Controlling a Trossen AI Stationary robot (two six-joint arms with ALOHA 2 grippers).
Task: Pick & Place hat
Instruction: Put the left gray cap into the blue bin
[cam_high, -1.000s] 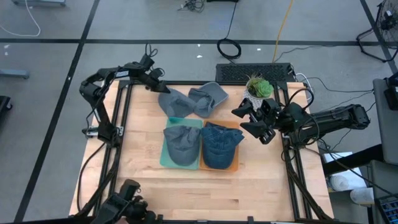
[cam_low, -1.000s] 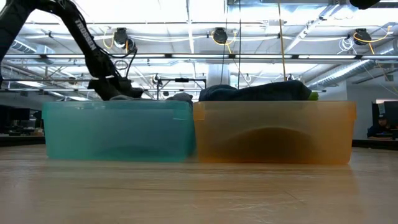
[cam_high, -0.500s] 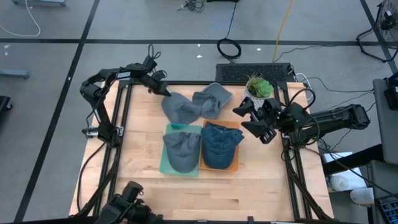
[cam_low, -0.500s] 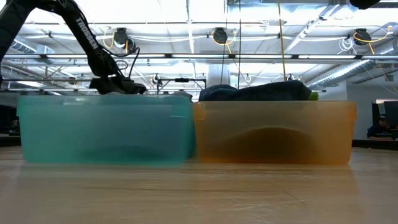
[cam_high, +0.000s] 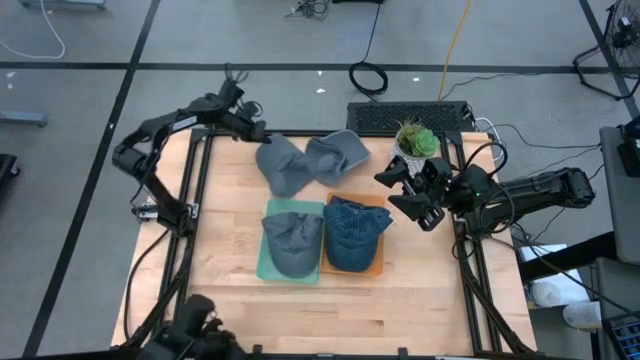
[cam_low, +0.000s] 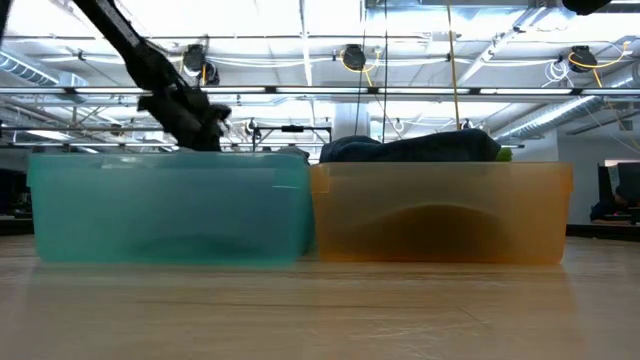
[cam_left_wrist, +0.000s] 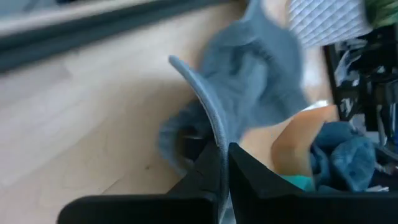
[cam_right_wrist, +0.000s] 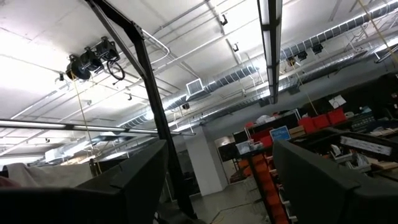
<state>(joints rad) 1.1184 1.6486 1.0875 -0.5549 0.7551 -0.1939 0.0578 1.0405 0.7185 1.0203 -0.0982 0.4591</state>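
Observation:
A grey hat (cam_high: 282, 168) lies at the far left of the wooden table (cam_high: 230, 290), with my left gripper (cam_high: 258, 133) shut on it at its far-left end. A second grey hat (cam_high: 338, 157) lies beside it, touching it. Nearer, a teal bin (cam_high: 264, 262) holds another grey hat (cam_high: 293, 235) and an orange bin (cam_high: 378, 266) holds a blue hat (cam_high: 353, 232). My right gripper (cam_high: 405, 190) stands open near the table's right edge, above it and touching nothing. My left gripper pinches the grey hat's brim (cam_left_wrist: 208, 118) between its two fingers, gripping its thin curved edge. The fingers come slanting down from the table's far left corner. The brim end is raised, and the crown (cam_left_wrist: 261, 74) sits lower, toward the table.
A potted plant (cam_high: 415, 142) stands at the far right corner, with a black keyboard (cam_high: 408, 115) behind it. The two bins stand side by side in the table's middle. Bare wood lies along the near and left sides.
My left gripper has shut on the grey hat's brim and then risen, drawing back a little toward the far left corner. The hat's brim end has come up with it. The second grey hat has stayed put.

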